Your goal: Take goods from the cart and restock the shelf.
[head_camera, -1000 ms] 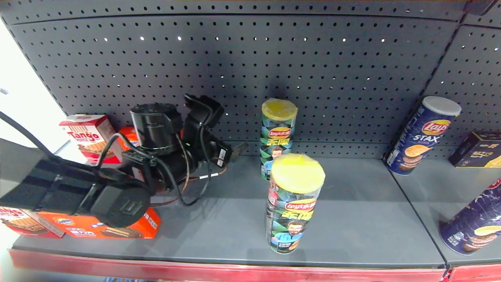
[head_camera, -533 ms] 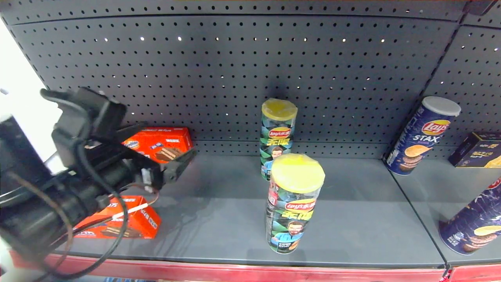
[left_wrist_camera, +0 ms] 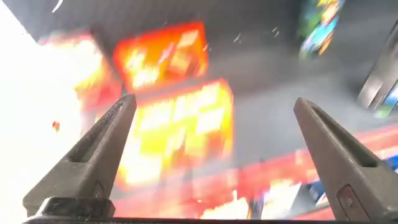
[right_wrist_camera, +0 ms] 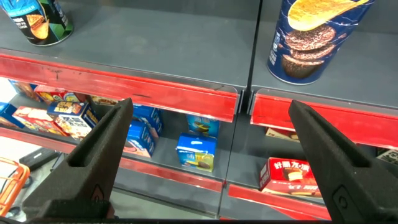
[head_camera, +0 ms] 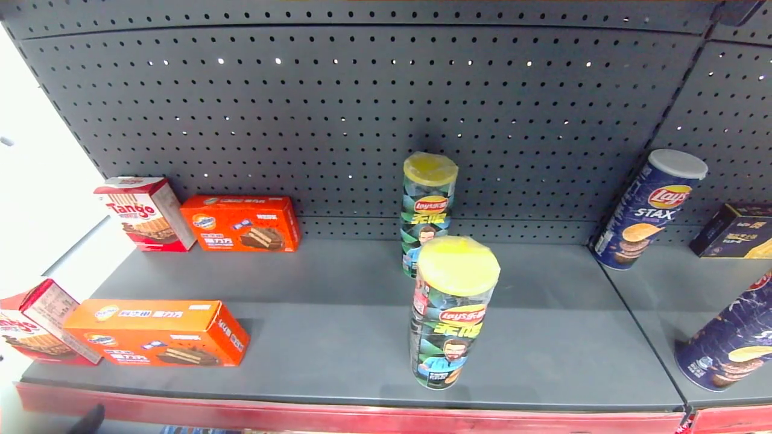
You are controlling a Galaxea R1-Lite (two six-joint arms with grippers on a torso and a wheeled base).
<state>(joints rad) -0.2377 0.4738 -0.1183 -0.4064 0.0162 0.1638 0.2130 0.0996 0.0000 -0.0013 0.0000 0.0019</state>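
Note:
On the grey shelf (head_camera: 338, 337) an orange biscuit box (head_camera: 241, 223) lies at the back left, next to a red wafer box (head_camera: 143, 212). A second orange box (head_camera: 157, 333) lies near the front left edge, with another red box (head_camera: 36, 322) at its left. My left gripper (left_wrist_camera: 214, 101) is open and holds nothing; in its blurred wrist view it faces the orange boxes (left_wrist_camera: 180, 130) from in front of the shelf. My right gripper (right_wrist_camera: 209, 106) is open and holds nothing, below and in front of the shelf's red front edge (right_wrist_camera: 143, 84).
Two yellow-lidded chip cans (head_camera: 453, 313) (head_camera: 428, 211) stand mid-shelf, one behind the other. Blue chip cans (head_camera: 648, 208) (head_camera: 727, 346) and a dark box (head_camera: 733, 231) occupy the right bay. A perforated panel (head_camera: 362, 108) closes the back. Lower shelves hold small boxes (right_wrist_camera: 196, 152).
My left arm has pulled back out of the shelf to the left and almost left the head view. The orange box it covered now lies uncovered at the back left.

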